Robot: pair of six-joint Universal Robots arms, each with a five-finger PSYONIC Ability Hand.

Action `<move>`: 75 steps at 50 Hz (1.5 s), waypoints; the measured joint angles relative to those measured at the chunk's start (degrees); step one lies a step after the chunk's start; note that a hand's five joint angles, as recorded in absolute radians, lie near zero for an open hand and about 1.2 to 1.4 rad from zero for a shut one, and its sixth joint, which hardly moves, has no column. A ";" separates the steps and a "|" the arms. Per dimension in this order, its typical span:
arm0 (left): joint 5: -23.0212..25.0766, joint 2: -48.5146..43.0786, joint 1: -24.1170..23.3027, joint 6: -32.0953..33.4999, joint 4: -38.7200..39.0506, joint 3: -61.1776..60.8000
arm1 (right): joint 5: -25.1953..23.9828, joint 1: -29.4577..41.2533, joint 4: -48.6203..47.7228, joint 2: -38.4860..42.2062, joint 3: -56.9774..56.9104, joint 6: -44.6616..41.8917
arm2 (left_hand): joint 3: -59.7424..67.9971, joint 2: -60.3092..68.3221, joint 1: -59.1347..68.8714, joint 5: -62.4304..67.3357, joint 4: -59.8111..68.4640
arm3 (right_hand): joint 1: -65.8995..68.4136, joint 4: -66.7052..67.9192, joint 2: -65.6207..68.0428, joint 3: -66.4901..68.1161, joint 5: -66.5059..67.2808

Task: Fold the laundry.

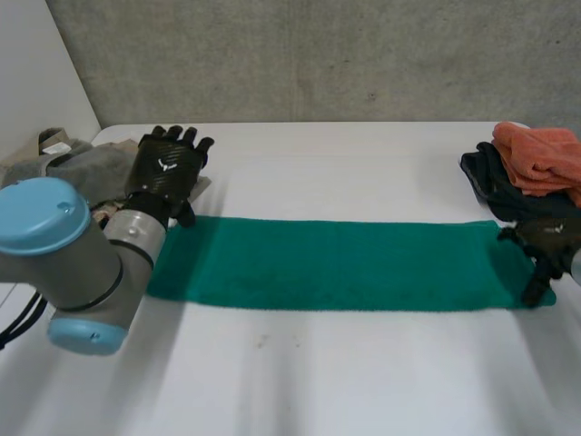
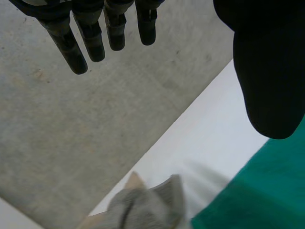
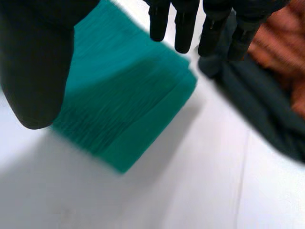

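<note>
A long green towel lies flat across the white table, folded into a narrow strip. My left hand hovers above the towel's left end with straight fingers and holds nothing; that end lies below its thumb. My right hand is over the towel's right end, fingers straight and apart from the thumb, above the end's corner. Neither hand grips the cloth.
A grey-beige garment pile lies at the table's left edge, also beside my left hand. At the right rear sits an orange cloth on a dark garment, close to my right fingers. A concrete wall stands behind.
</note>
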 measured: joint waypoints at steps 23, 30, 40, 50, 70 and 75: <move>2.35 4.73 -0.47 -4.55 -0.28 -3.75 | 4.24 -7.13 -20.95 2.66 4.20 -11.32 | 0.00 0.00 0.07 0.00 0.00 | 48.16 51.36 50.35 50.65 48.31; 2.35 8.64 -0.31 -4.63 -0.39 -6.23 | 7.33 -8.99 -21.80 0.27 2.51 -25.63 | 0.00 0.00 0.00 0.00 0.00 | 48.14 51.41 50.35 50.73 48.39; 2.28 13.16 0.56 -4.68 -0.41 -9.45 | -0.54 14.20 -27.68 -4.33 1.42 -25.63 | 0.00 0.00 0.00 0.00 0.00 | 48.15 51.55 50.35 50.94 48.93; 2.28 15.71 2.22 -4.70 -0.39 -12.23 | -8.90 42.85 -34.49 5.60 -3.77 -24.40 | 0.00 0.00 0.00 0.00 0.00 | 48.14 51.59 50.36 50.94 49.05; 2.51 15.40 -0.61 -4.62 0.04 -9.48 | 6.09 40.85 -26.27 0.70 -0.50 0.09 | 0.00 0.00 0.00 0.00 0.00 | -3.73 -4.93 -5.22 -5.38 -4.86; 2.65 14.42 -3.35 -4.51 0.31 -8.14 | 6.47 33.63 -17.92 -2.44 3.26 8.00 | 0.00 0.00 0.00 0.00 0.00 | -3.73 -4.93 -5.22 -5.38 -4.86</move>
